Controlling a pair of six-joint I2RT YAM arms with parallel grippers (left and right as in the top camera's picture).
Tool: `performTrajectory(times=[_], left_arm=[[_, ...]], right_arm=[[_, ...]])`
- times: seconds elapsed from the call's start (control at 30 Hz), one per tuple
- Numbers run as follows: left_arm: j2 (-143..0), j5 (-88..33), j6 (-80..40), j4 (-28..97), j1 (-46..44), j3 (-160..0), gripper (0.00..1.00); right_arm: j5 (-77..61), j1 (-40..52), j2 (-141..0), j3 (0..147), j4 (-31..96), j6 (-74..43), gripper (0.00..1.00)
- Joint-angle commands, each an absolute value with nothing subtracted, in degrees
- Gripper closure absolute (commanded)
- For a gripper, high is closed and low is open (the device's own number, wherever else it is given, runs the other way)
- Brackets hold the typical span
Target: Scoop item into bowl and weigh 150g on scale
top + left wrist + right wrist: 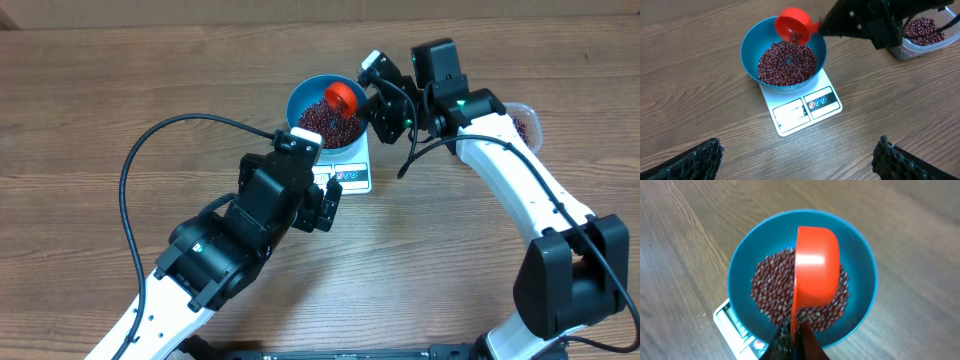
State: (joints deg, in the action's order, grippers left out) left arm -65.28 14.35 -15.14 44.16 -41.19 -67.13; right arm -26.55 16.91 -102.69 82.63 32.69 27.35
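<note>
Maroon beans point(787, 62) fill your blue bowl point(752, 45) on the far end of the white scale point(790, 117), whose long axis runs near to far, display nearest. Your right gripper point(792, 340) is clamped on an orange scoop point(815, 265) tipped over the beans, handle pointing right. Your left gripper point(796, 162) hangs nearer, jaws spread wide, holding nothing.

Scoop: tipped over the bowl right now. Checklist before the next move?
1. Right fingers shut on the red scoop handle: ok.
2. Scoop above the blue bowl, not outside its rim: ok.
3. Bowl sitting on the scale, beans inside: ok.
4. Scale display at target weight: cannot tell, digits unreadable.
5. Left fingers open and apart from the scale: ok.
6. Clear tub has beans left: ok.
</note>
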Motion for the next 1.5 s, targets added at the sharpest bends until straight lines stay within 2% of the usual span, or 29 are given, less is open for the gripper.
performTrajectory(times=[0.0,0.23,0.37,0.6,1.47], left_arm=[[-65.58,14.31,-16.32,43.97,-40.80,-67.99,0.01],[-65.58,14.31,-16.32,43.97,-40.80,-67.99,0.01],[-65.58,14.31,-16.32,43.97,-40.80,-67.99,0.01],[-65.58,14.31,-16.32,43.97,-40.80,-67.99,0.01],[-65.58,14.31,-16.32,43.94,-40.80,-67.99,0.01]], right_arm=[[-26.20,17.08,-100.86,84.40,32.27,28.38,0.96],[-27.24,17.30,-100.86,84.40,33.32,26.26,0.96],[-28.14,17.30,-100.86,84.40,33.74,17.69,0.96],[-45.19,14.63,-100.84,84.40,36.01,8.32,0.96],[-45.08,13.37,-100.82,84.42,36.10,7.88,0.96]])
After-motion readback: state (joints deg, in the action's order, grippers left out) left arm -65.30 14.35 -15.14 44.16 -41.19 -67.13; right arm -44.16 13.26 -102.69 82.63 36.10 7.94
